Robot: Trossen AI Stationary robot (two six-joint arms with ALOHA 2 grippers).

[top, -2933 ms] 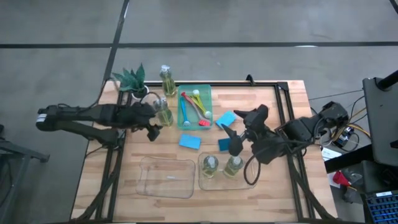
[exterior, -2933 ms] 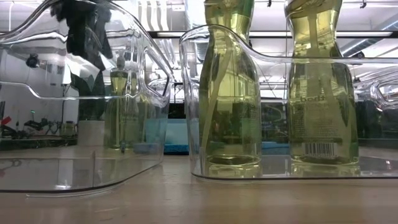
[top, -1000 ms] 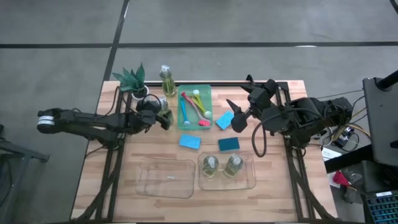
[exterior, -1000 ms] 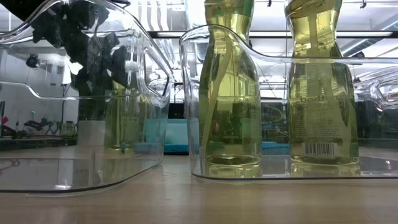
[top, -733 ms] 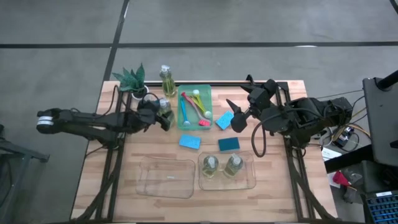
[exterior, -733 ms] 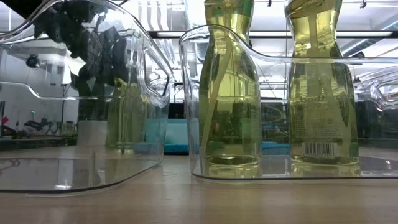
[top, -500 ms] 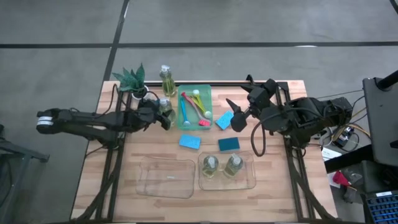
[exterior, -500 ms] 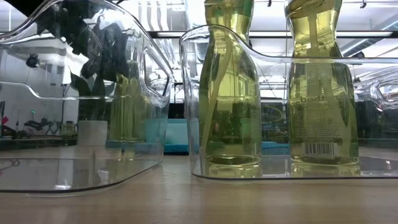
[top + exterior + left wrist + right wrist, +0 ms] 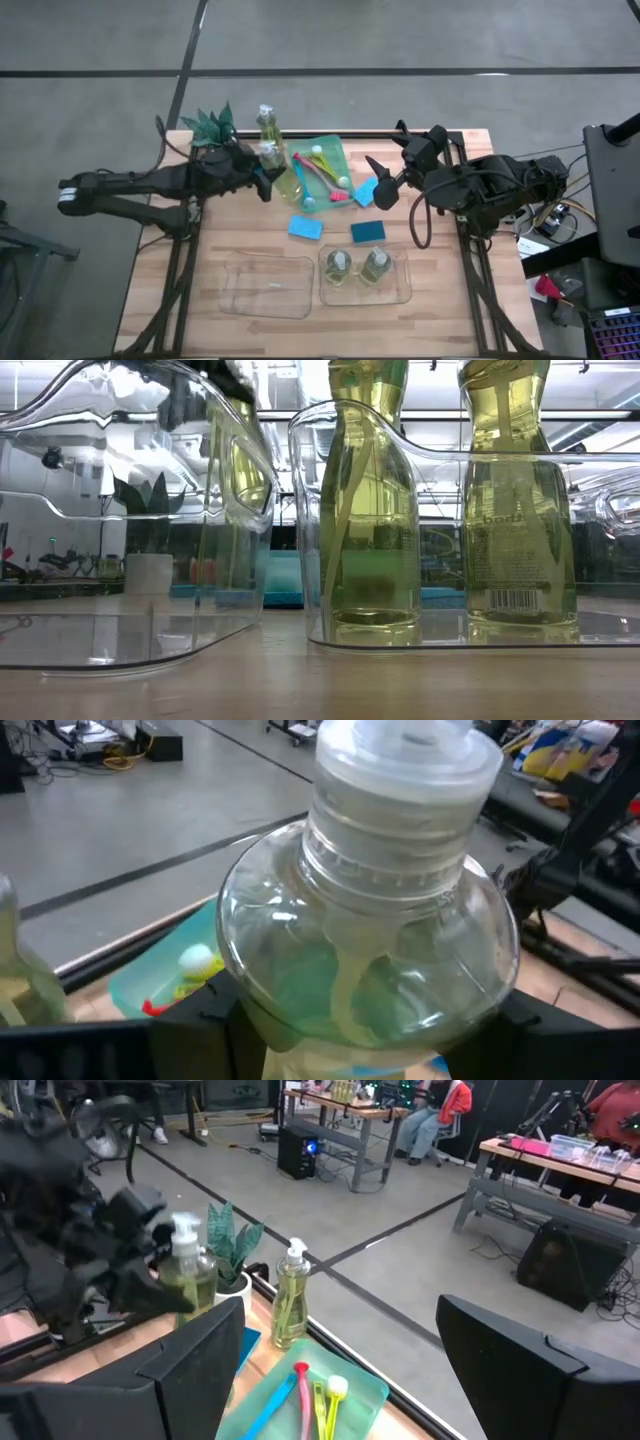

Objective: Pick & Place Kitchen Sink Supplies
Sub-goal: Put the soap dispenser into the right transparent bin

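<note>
Yellow-green soap bottle (image 9: 284,178) sits clamped in my left claw (image 9: 262,176), lifted beside the green tray (image 9: 341,152). My right claw (image 9: 378,180) waits open. Slick plastic could slip, toppling brushes (image 9: 322,175).

Bottle (image 9: 515,510) label: barcode; wording illegible

Four bottles are showing: two standing in the right clear bin (image 9: 400,290), one (image 9: 267,122) behind the green tray (image 9: 345,152), one (image 9: 283,178) sitting in the left gripper (image 9: 262,180) at the tray's left edge. Three blue sponges are lying near the tray: one (image 9: 364,192) just right of it, two (image 9: 305,227) (image 9: 368,232) in front. Four brushes (image 9: 322,178) are lying in the tray; two clear bins, one plant (image 9: 208,124), two arms.
</note>
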